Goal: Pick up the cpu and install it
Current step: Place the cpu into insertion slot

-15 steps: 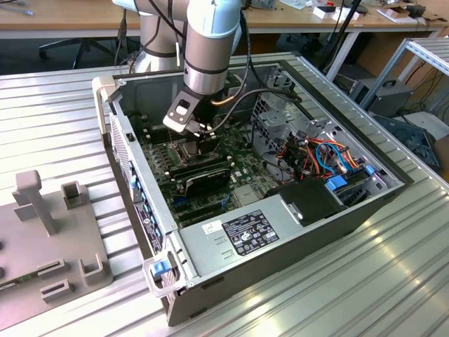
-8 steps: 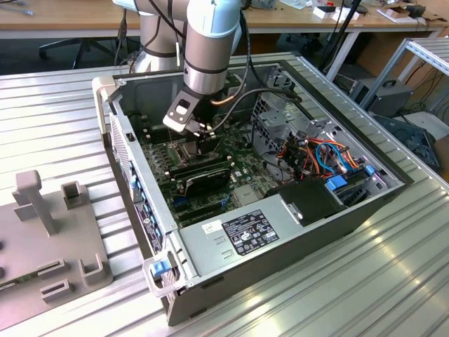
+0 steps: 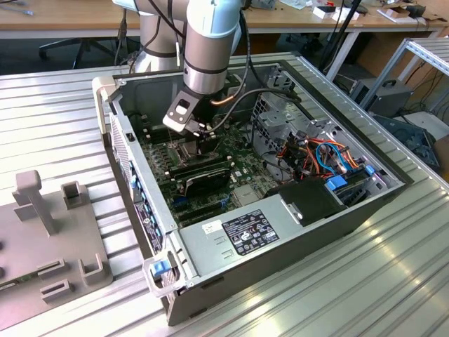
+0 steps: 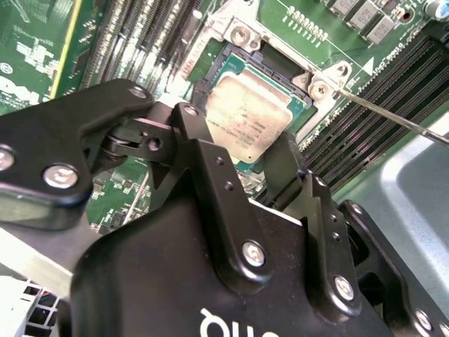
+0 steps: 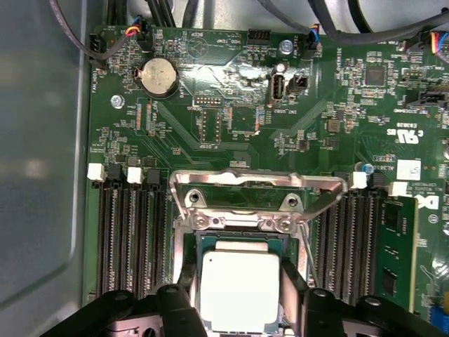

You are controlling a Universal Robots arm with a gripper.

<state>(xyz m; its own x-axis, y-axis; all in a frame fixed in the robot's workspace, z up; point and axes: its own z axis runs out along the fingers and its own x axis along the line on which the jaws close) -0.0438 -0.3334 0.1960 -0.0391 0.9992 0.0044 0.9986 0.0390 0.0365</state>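
The cpu [image 5: 238, 288], a small flat square chip with a dull silver-grey metal top, lies over the dark square socket [image 4: 277, 67] on the green motherboard [image 5: 231, 133]. It is pinched at two opposite edges by the two black fingers [image 5: 184, 284] of the black gripper [image 4: 242, 130], seen in both wrist views. Beside the socket stand one raised metal retention frame [image 5: 256, 184], rows of black memory slots [image 5: 130, 239] and one round silver coin battery [image 5: 159, 76]. In the exterior view the silver robot arm [image 3: 207, 49] stands over that spot inside the open grey computer case [image 3: 330, 228], with one grey labelled power supply box [image 3: 245, 232] at the near side and one grey moulded fixture tray [image 3: 49, 232] at the exterior view's left.
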